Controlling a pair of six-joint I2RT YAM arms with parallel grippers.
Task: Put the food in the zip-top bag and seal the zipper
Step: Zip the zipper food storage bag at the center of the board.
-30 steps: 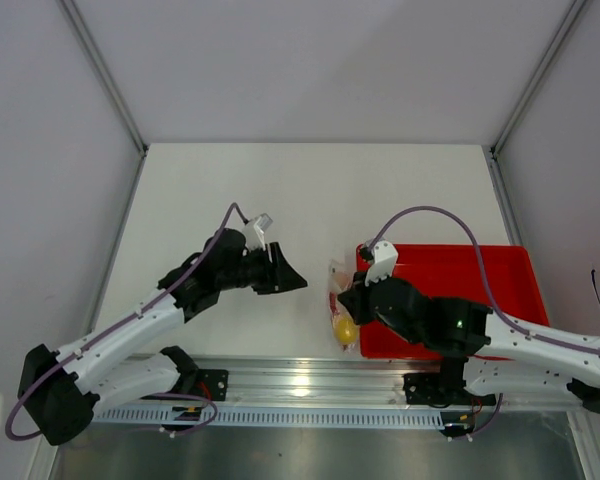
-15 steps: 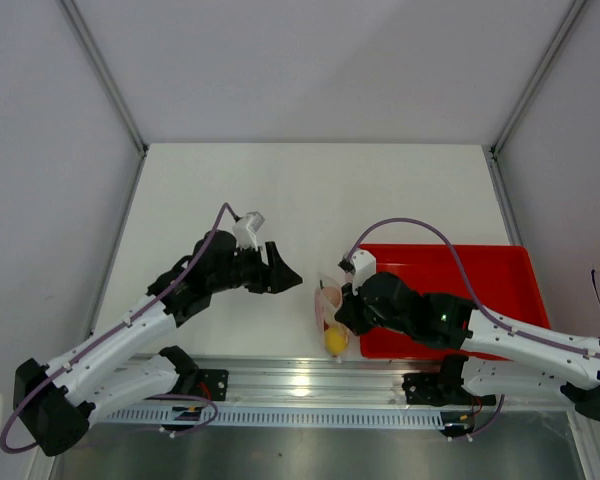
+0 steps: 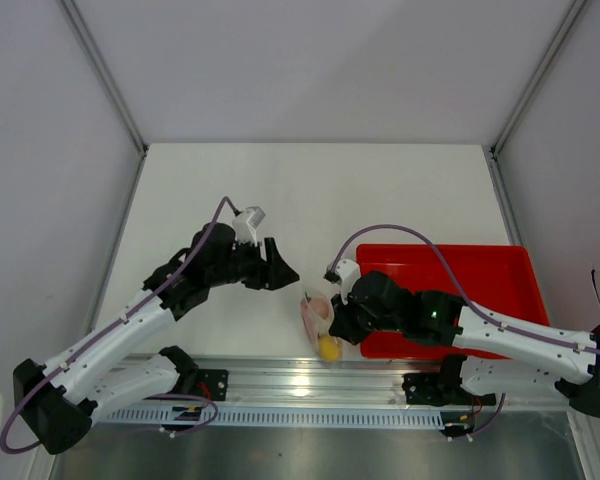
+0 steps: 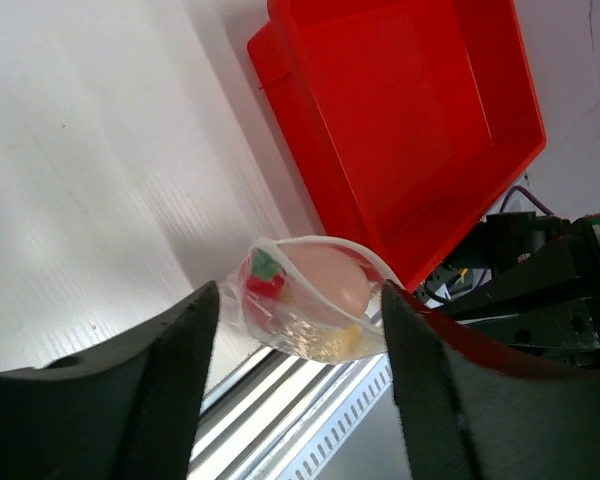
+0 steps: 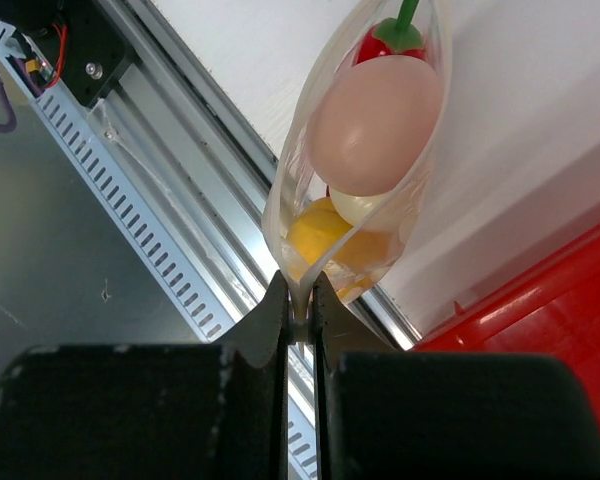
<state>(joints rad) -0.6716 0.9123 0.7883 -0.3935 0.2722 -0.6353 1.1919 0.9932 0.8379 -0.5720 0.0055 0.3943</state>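
The zip-top bag point(image 3: 318, 318) hangs over the table's near edge, left of the red tray. My right gripper point(image 5: 300, 318) is shut on one corner of its rim. Inside lies the food: a pinkish-cream egg point(image 5: 375, 125), a whitish egg point(image 5: 365, 207), a yellow-orange ball point(image 5: 318, 236) and a red piece with a green stem point(image 5: 395, 38). The zipper point(image 5: 276, 215) shows as a pale thick band, and its two sides spread apart away from the pinch. My left gripper point(image 4: 300, 300) stands open, its fingers on either side of the bag in its view, short of it. From above, the left gripper point(image 3: 285, 272) is up-left of the bag.
The red tray point(image 3: 480, 270) sits at the table's right front, its corner point(image 4: 280, 60) close to the right of the bag. An aluminium rail point(image 3: 300, 380) runs along the near edge under the bag. Side walls and frame posts close in the white table point(image 3: 310, 200).
My right gripper has carried the bag leftward, away from the tray. My left gripper has opened wider and turned a little toward the bag.
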